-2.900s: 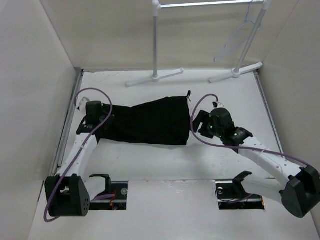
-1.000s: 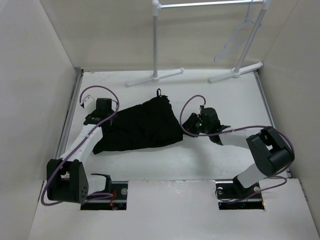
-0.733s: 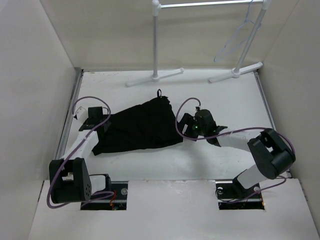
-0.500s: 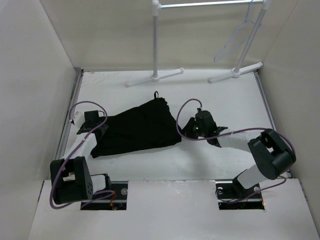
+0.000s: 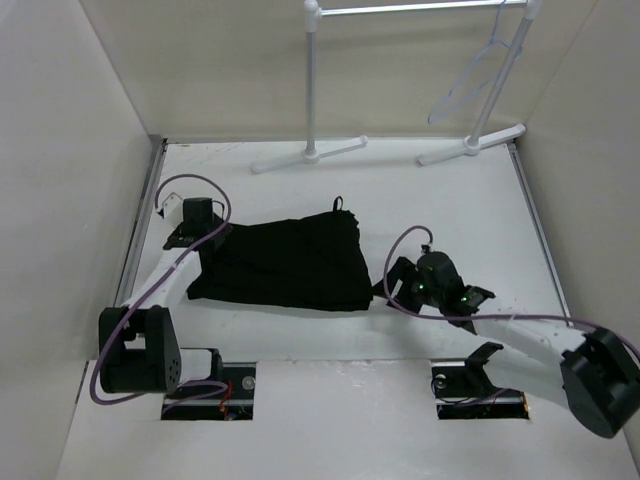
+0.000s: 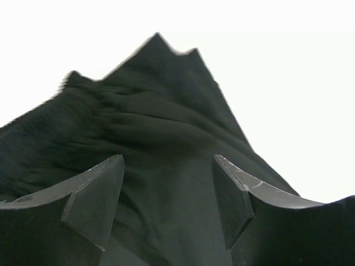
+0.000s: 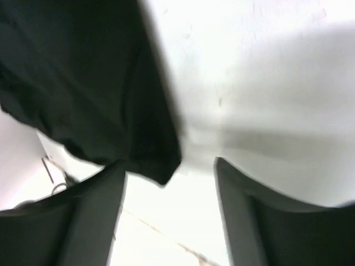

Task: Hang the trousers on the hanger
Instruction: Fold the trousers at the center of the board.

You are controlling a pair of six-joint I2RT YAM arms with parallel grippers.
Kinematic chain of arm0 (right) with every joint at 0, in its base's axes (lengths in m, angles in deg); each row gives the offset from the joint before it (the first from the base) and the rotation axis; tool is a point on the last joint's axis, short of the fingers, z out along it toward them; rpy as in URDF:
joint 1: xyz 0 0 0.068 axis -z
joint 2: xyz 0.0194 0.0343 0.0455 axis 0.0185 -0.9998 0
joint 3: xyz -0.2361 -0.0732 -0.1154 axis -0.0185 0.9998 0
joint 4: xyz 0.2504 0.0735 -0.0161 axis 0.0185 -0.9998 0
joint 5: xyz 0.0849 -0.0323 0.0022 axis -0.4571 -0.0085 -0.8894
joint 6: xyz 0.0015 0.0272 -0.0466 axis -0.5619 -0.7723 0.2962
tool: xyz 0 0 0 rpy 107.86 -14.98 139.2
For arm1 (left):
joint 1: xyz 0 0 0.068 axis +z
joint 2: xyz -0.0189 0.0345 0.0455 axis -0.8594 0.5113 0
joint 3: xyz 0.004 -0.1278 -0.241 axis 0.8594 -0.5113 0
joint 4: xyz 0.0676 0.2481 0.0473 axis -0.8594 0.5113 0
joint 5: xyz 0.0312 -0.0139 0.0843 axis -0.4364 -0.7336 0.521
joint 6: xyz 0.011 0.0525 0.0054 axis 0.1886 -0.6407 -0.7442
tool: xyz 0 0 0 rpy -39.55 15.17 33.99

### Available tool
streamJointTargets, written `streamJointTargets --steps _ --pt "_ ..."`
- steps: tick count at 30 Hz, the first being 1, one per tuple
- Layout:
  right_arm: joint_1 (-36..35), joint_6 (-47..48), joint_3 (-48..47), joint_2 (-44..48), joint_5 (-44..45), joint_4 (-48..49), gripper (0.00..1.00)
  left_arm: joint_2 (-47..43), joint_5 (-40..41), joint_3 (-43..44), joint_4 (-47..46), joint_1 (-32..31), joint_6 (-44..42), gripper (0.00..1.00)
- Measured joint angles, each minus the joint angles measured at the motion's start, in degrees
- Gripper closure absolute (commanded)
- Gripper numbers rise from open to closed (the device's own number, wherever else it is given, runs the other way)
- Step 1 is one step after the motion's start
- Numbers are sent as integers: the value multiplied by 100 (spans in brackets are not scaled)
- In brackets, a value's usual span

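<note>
The black trousers (image 5: 290, 262) lie folded flat in the middle of the table. My left gripper (image 5: 212, 243) is at their left end. In the left wrist view its jaws (image 6: 168, 166) stand apart over gathered black fabric (image 6: 161, 111) that fills the gap. My right gripper (image 5: 392, 280) is just off the trousers' near right corner. In the right wrist view it (image 7: 169, 166) is open, and a loose corner of the trousers (image 7: 83, 72) reaches in beside the left finger. The pale hanger (image 5: 470, 80) hangs on the rack's rod at the back right.
A white clothes rack stands at the back, with one pole (image 5: 313, 80) near the middle, another at the right and feet (image 5: 470, 145) spread on the table. Side walls close in left and right. Purple cables loop over both arms.
The right gripper shut on the trousers' right edge, drew it right and nearer, then opened and let go. The trousers now lie wider and flatter. The left gripper shifted slightly right.
</note>
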State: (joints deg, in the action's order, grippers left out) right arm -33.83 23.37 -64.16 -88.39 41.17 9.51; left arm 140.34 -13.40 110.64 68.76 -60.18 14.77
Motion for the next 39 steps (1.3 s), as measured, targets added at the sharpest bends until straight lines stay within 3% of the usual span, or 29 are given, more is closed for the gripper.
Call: streamJointTargets --steps 2,5,6,9,13,16,20,25,35,37,39 --pt "46 131 -59 518 101 -422 28 -223 -13 122 72 -151 -52 37" --pt "328 542 -542 894 249 -1016 68 -820 -13 221 304 -302 -109 38" --pt "417 713 -828 839 271 -1123 77 -1027 -4 232 367 -348 -114 39" --pt "476 1150 -1875 166 122 -1143 84 -1521 98 236 487 -675 -46 41" --pt "234 1582 -3274 -1305 -310 -682 84 -1392 92 151 417 -1349 153 41" --pt "144 1694 -4103 -2435 -671 -361 84 -1167 79 -201 278 -1401 251 41" --pt "330 1670 -4933 -3882 -1003 -136 85 -1117 35 -824 190 -968 306 40" --pt "868 1357 -5219 -5045 -1021 -74 85 -1130 -142 -1329 0 -177 343 39" --pt "1150 909 -5783 -5737 -813 -87 77 -1996 -584 -1558 90 365 348 37" --pt "1121 911 -5875 -5720 -739 -98 69 -2378 -675 -1519 273 350 348 37" --pt "1108 955 -5838 -5578 -610 -170 56 -2629 -739 -1375 496 299 348 37"
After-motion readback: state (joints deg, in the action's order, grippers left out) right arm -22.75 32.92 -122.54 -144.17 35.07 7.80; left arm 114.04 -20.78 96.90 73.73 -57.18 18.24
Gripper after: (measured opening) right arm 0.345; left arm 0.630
